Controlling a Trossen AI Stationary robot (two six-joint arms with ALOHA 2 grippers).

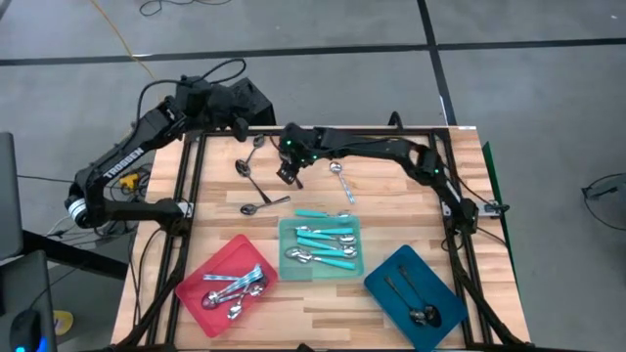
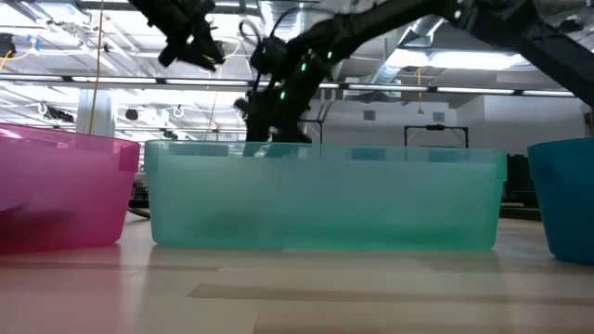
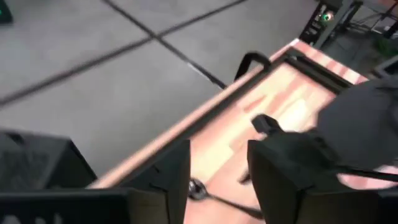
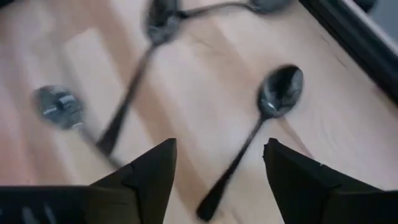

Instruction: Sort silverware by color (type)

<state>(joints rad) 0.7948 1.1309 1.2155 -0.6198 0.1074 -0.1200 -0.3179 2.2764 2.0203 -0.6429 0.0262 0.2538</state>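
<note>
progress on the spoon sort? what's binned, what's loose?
Mostly done: silver spoons lie in the red tray, turquoise-handled ones in the teal tray, two dark ones in the blue tray. Right gripper hovers open over a dark spoon; left gripper holds nothing. A few loose spoons remain.

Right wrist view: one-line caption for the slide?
Open right gripper poised over a dark spoon on the wooden table, more dark spoons beyond.

Red tray (image 1: 227,259), teal tray (image 1: 286,269), blue tray (image 1: 391,279).
</note>
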